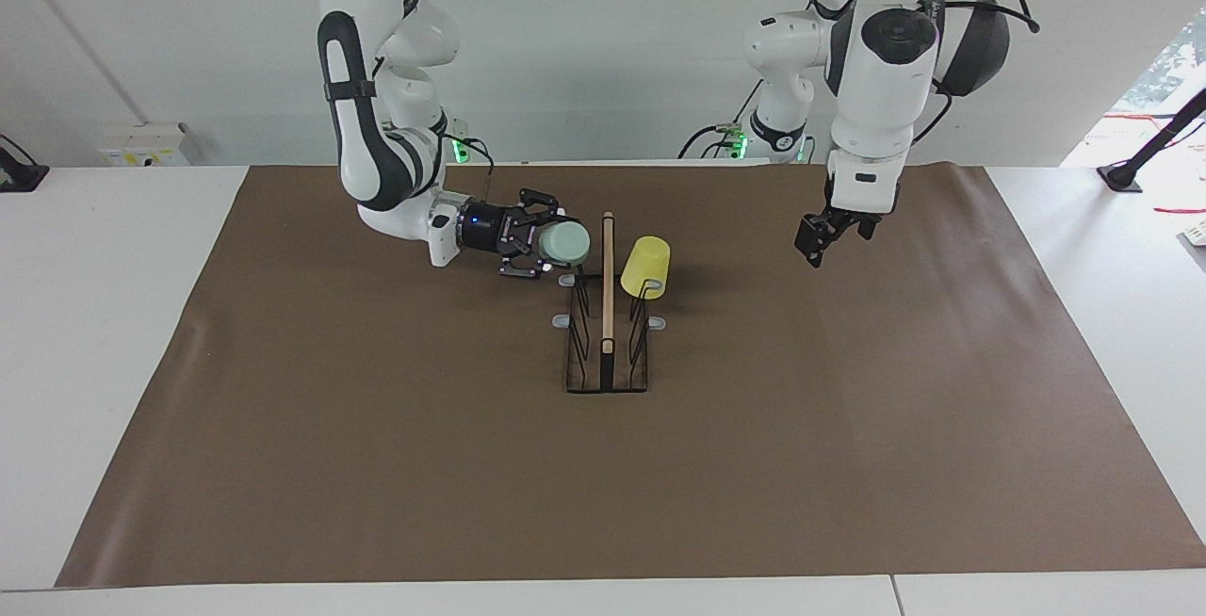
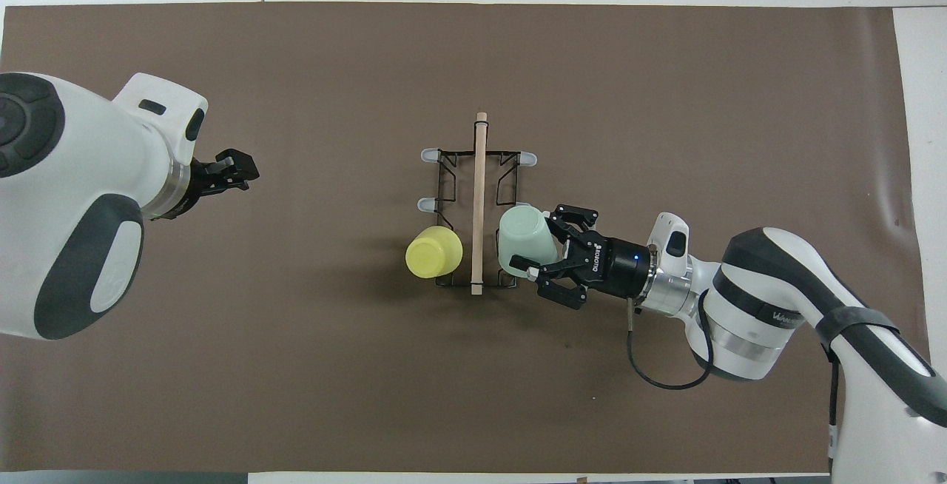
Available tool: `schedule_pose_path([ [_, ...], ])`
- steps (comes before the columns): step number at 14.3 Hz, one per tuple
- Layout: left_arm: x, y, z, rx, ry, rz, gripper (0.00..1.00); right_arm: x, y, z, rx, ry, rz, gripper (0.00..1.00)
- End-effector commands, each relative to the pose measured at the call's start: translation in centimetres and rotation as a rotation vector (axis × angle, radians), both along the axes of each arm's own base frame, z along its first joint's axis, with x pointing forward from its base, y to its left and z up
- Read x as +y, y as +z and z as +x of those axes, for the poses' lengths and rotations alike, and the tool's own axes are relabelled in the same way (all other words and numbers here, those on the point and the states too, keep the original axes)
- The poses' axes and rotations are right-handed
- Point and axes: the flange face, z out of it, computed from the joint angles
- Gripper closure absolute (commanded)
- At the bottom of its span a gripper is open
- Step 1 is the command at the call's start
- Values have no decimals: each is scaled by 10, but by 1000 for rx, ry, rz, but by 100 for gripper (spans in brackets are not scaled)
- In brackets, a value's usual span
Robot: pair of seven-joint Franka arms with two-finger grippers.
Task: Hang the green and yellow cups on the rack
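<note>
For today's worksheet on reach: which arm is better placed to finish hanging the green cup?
Right. Its gripper is at the green cup by the rack; the left gripper hangs over bare mat.

Bright, even, diffuse light from above in both views. Shadows soft and faint: pale smudge on brown mat [image 2: 296, 365] beside yellow cup [image 2: 433, 252], another under right arm [image 2: 747, 306]. No hard glare; mild sheen on white arm shells. Daylight patch blown out at facing view's edge. Focus sharp throughout, no motion blur.
</note>
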Motion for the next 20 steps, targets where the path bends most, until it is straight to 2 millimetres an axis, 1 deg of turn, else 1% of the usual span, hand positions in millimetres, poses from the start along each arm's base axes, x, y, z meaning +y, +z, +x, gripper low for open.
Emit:
schedule_pose_path([
  [1,8,18,0,-9,-36,-50,0,-1,-6,4,-41,-34,-27,100],
  [2,7,26,2,-18,-44,-66,0,-1,-12,3,-55,-34,-38,100],
  [4,11,29,2,-10,-50,-65,0,-3,-14,2,-55,-37,-50,100],
  [6,35,34,7,9,-61,-73,0,-4,-17,-1,-49,-35,-57,100],
  [7,35,42,6,17,-98,-85,0,-4,-18,-1,-46,-35,-58,100],
  [8,40,48,6,26,-118,-89,0,-5,-19,-2,-44,-37,-59,73],
  [9,54,52,8,30,-111,-93,0,-5,-19,-2,-41,-36,-60,23],
  [10,62,57,8,29,-117,-97,0,-7,-19,-1,-42,-39,-58,0],
  [11,62,59,7,37,-136,-99,0,-7,-18,-1,-43,-36,-52,0],
  [13,75,70,7,48,-160,-101,0,-8,-17,-1,-47,-35,-41,0],
  [14,78,75,7,61,-184,-110,0,-10,-16,0,-51,-37,-34,0],
  [15,86,86,7,64,-184,-117,0,-13,-16,1,-51,-41,-32,0],
  [17,95,93,11,83,-219,-121,0,-11,-9,2,-65,-32,0,0],
  [18,98,98,11,94,-226,-123,0,-17,-4,4,-71,-41,1,0],
  [19,107,101,14,113,-215,-128,0,-24,4,6,-76,-50,1,0],
  [20,109,105,15,121,-226,-135,0,-29,9,7,-75,-39,-7,0],
])
